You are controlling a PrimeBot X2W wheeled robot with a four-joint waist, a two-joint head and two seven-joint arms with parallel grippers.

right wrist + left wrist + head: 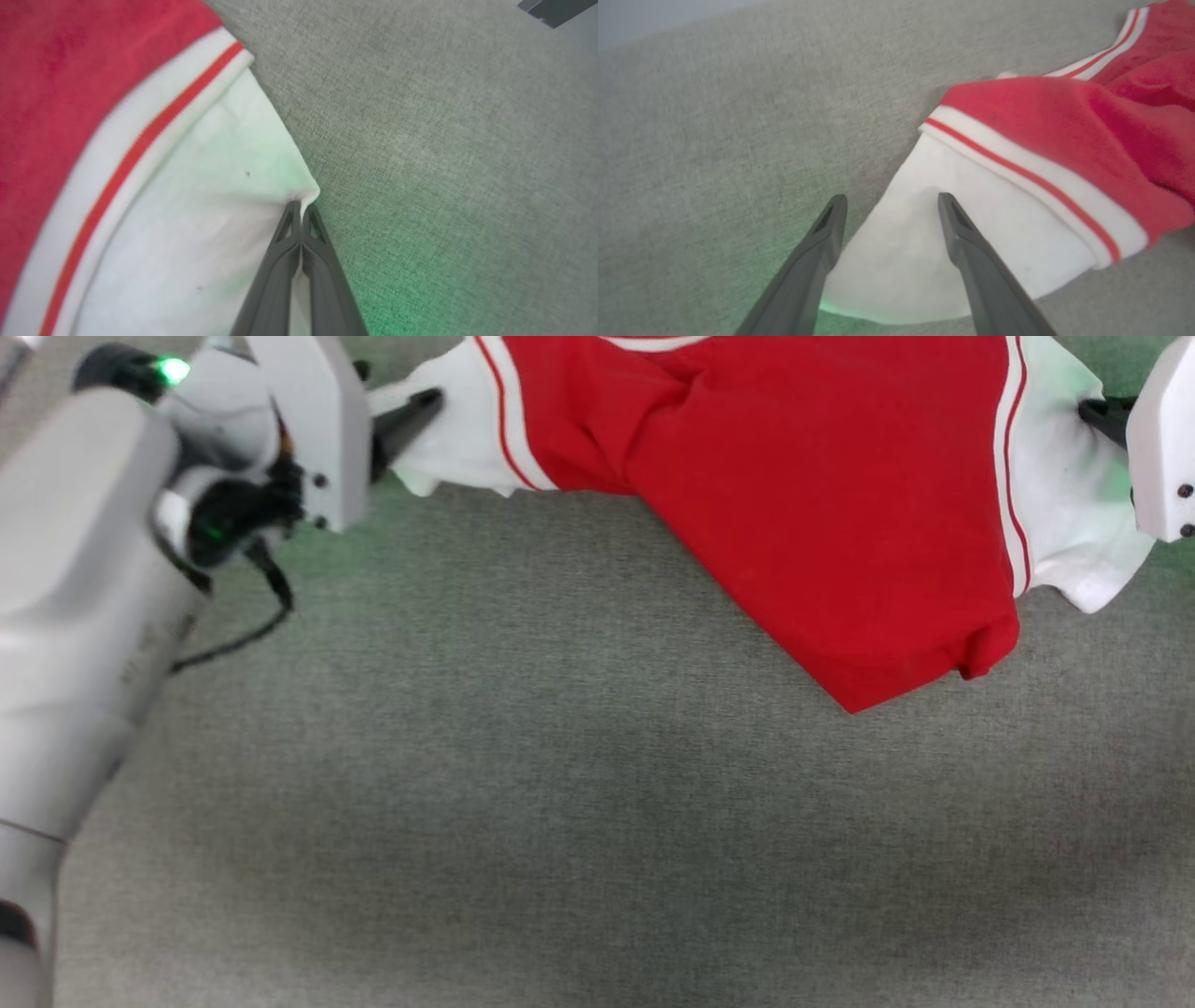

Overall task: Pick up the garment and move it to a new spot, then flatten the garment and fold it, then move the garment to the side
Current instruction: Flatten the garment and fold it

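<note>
The garment, a red T-shirt with white sleeves and red-and-white trim, lies crumpled across the top of the grey cloth surface. My left gripper stands open, its two dark fingers straddling the edge of one white sleeve without closing on it. In the head view that gripper points at the sleeve's left tip. My right gripper is shut, pinching the edge of the other white sleeve. The head view shows its white housing at the right edge and dark fingers resting on that sleeve.
The grey fabric surface stretches wide below the shirt. My pale left forearm with a black cable fills the left side of the head view. A dark object sits at the far corner in the right wrist view.
</note>
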